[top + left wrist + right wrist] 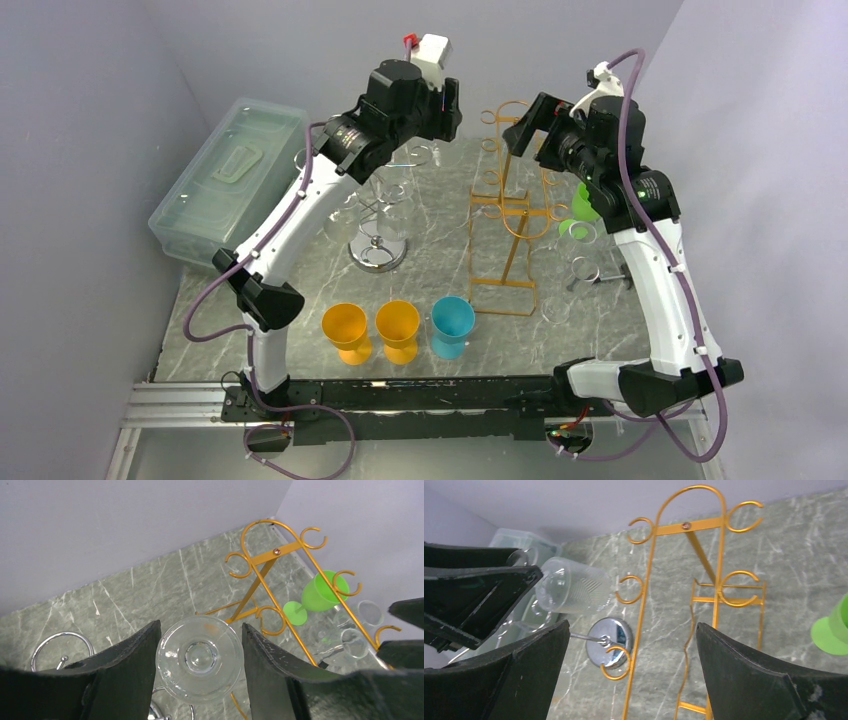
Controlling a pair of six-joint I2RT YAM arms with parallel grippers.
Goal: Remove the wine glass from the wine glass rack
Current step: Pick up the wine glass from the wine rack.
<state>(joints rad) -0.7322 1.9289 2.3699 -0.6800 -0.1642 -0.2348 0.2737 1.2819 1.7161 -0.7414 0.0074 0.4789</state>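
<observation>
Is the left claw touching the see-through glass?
Touching. In the left wrist view the clear glass sits squeezed between the fingers of the left gripper, its round edge meeting both with no gap.

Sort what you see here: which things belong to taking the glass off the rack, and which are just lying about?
Job: clear wine glass, the left gripper closed on it, chrome rack.
Lying about: gold rack, green glass, orange cups, teal cup, plastic bin.
</observation>
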